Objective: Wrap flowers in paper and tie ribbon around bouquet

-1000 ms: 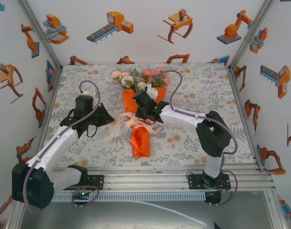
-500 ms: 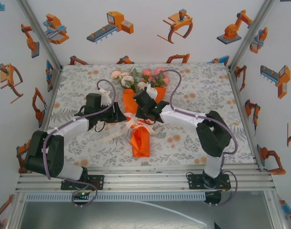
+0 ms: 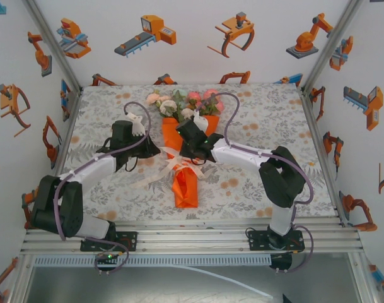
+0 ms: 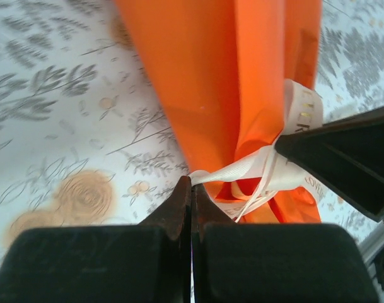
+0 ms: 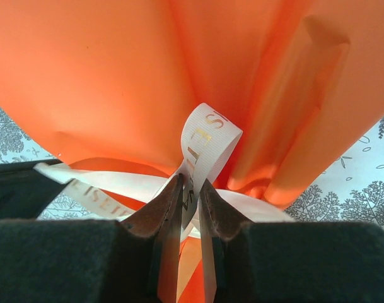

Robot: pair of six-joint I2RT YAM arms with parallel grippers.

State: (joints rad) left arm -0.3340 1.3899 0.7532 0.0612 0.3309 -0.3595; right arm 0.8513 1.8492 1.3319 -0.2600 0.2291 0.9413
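At bouquet (image 3: pixel 185 184) waist, end effectors (image 4: pixel 192 189) (image 5: pixel 190 189) pinching ribbon (image 5: pixel 207 142)

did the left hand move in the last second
Yes, the left hand went right, up to the unmoved bouquet, and now pinches the ribbon.

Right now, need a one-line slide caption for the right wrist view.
Right gripper pinching a loop of the lettered cream ribbon, with the orange paper wrap just beyond.
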